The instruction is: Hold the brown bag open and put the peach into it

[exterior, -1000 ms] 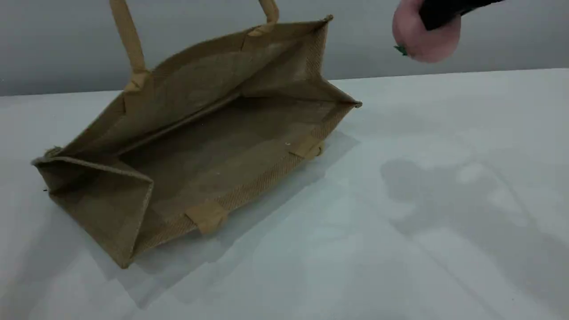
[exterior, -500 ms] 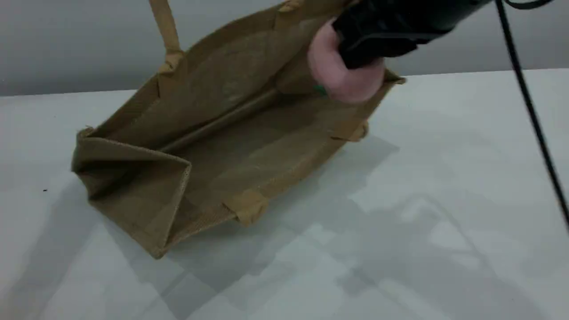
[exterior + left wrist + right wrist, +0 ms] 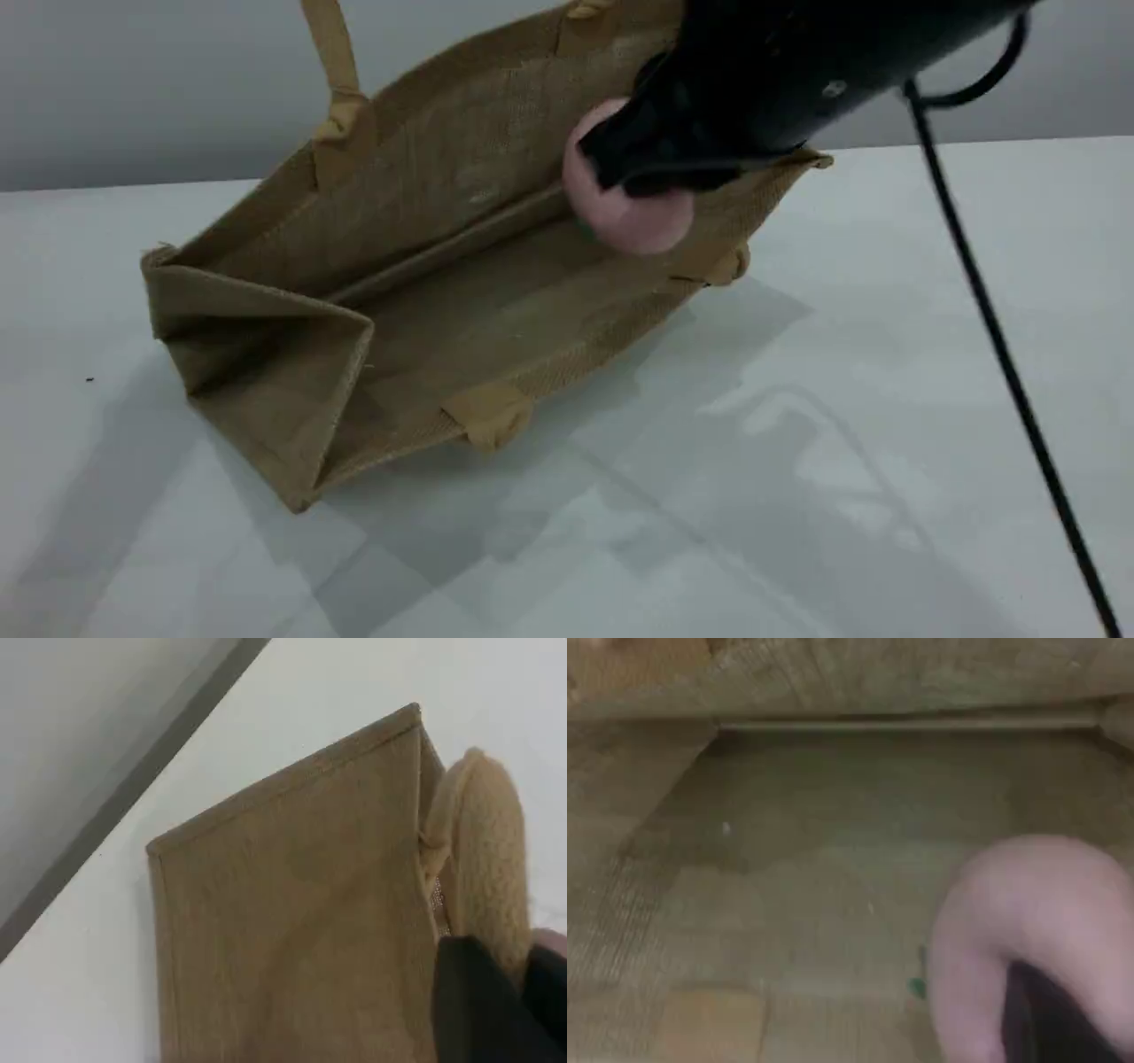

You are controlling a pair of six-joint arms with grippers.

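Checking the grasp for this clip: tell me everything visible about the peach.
The peach is a small, round, dusty-pink ball with a matte skin and a tiny green bit underneath. The shut right hand grips its top, holding it in the air inside the brown bag's open mouth, above the lower wall. Nothing else touches it.

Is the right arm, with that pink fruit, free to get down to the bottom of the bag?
Probably yes. The brown bag gapes wide, its inside bare, and the peach in the right end effector hangs inside the mouth, unobstructed.
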